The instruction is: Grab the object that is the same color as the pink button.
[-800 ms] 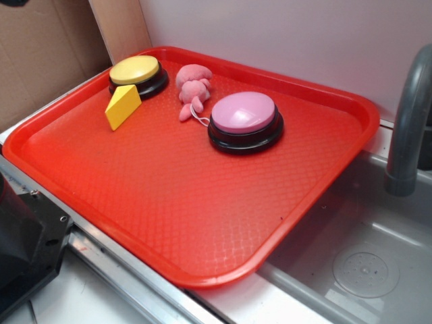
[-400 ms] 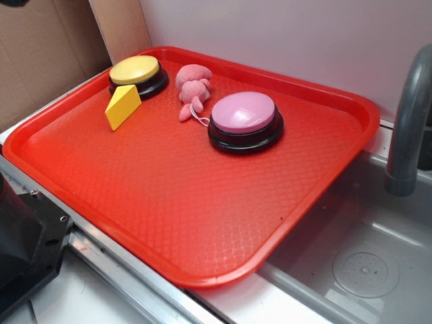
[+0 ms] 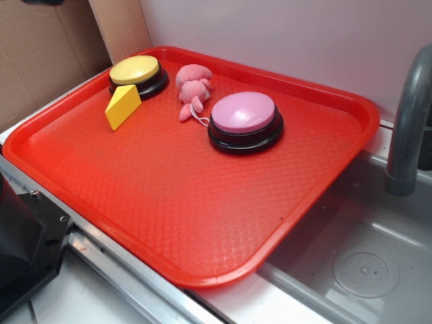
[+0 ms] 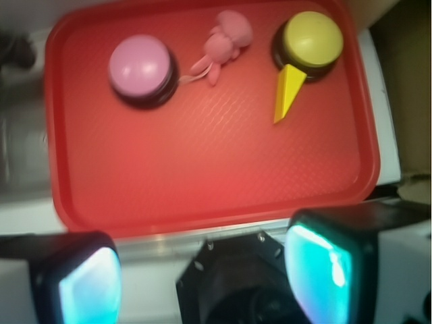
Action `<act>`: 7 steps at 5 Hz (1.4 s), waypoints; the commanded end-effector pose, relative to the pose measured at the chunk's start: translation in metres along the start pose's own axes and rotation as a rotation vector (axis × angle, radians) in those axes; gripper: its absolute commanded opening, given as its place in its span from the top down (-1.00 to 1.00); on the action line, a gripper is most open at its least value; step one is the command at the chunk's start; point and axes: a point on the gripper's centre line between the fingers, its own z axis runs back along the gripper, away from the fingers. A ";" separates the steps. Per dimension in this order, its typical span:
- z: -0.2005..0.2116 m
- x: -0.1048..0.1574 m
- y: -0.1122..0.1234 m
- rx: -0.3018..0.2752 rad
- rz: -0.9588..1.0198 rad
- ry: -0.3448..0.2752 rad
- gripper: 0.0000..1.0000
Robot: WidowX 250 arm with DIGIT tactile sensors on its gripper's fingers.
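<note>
Exterior view, surroundings: red tray [image 3: 169,202] rests on a counter; grey sink basin [image 3: 364,263] at its 4 o'clock; grey faucet [image 3: 408,128] at 3 o'clock; cardboard [image 3: 40,54] at 10 o'clock.
Exterior view, tray contents: pink plush toy [image 3: 192,88] lies at the far side, between the yellow button [image 3: 138,75] and the pink button [image 3: 244,121]; its white string touches the pink button's base; yellow wedge block [image 3: 122,106] leans at the yellow button's 6 o'clock.
Wrist view, obstruction: nothing covers the plush toy [image 4: 223,44]; pink button [image 4: 140,69] at its 9 o'clock, yellow button [image 4: 309,42] at 3 o'clock.
Wrist view, gripper [image 4: 202,270]: fingers [image 4: 317,270] spread apart, released, holding nothing; well apart from the tray [image 4: 202,182], at its 6 o'clock.
</note>
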 end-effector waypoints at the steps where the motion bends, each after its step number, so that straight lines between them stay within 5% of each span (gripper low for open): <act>1: -0.019 0.058 -0.004 0.017 0.211 -0.091 -1.00; 4: -0.086 0.127 0.009 0.109 0.479 -0.188 -1.00; 7: -0.146 0.147 0.027 0.155 0.595 -0.233 -1.00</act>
